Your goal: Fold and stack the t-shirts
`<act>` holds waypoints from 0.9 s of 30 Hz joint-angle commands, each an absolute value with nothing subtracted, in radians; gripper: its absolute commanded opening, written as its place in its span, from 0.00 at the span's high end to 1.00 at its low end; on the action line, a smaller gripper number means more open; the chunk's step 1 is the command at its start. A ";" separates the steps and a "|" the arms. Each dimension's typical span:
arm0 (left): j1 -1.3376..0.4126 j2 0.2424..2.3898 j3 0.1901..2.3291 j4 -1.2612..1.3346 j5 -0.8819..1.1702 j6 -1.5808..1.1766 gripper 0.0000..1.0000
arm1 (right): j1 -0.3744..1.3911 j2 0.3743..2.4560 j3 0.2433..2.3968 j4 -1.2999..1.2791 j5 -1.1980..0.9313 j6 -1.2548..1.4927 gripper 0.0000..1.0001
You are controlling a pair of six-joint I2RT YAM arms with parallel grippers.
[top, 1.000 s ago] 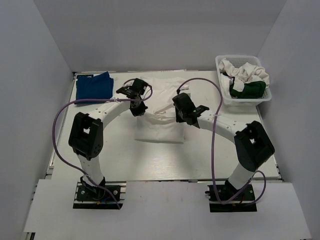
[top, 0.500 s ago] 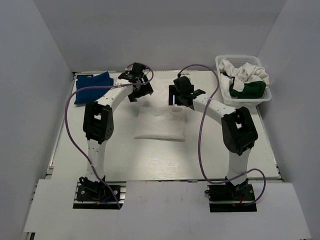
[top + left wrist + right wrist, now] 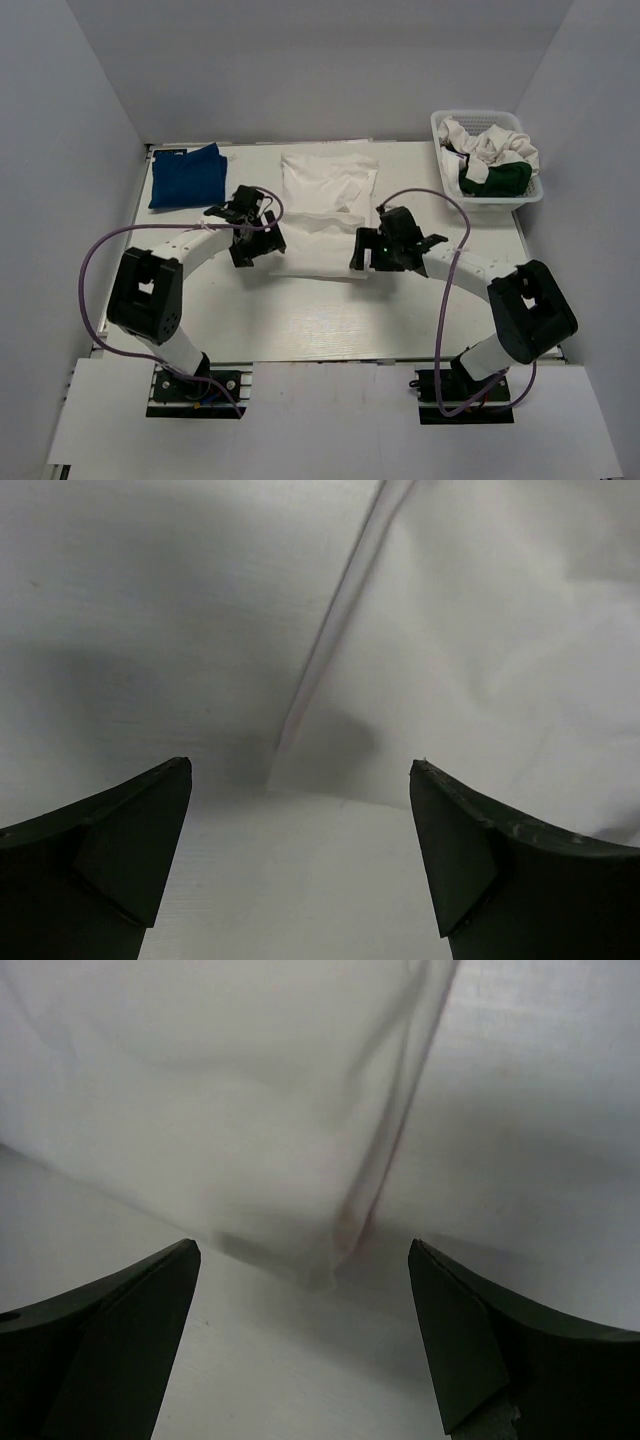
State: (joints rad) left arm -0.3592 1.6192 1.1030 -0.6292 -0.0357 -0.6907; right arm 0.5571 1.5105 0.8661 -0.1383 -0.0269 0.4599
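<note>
Both arms have drawn back from the middle of the white t-shirt to its near corners, and both claws have gone from closed to wide. The left claw and right claw each frame 1 shirt corner, gripping nothing. The shirt lies mid-bench. 1 blue t-shirt lies far left. A basket far right holds more.
</note>
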 commanded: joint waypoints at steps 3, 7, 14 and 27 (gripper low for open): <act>-0.367 1.655 1.017 -0.522 0.089 -0.692 0.00 | 0.552 1.492 0.766 -0.063 -0.138 0.617 0.10; -0.367 1.677 0.985 -0.499 0.089 -0.692 0.05 | 0.551 1.520 0.749 -0.048 -0.143 0.640 0.10; -0.367 1.697 0.930 -0.454 0.135 -0.703 0.44 | 0.545 1.560 0.744 0.017 -0.173 0.655 0.41; -0.387 1.406 0.842 -0.577 0.249 -0.699 1.00 | 0.561 1.295 0.704 -0.167 -0.307 0.589 1.00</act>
State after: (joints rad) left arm -0.3744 1.5730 0.8509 -0.4835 0.2161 -0.7181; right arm 0.5507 1.4288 0.7155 -0.0723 -0.2218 0.6231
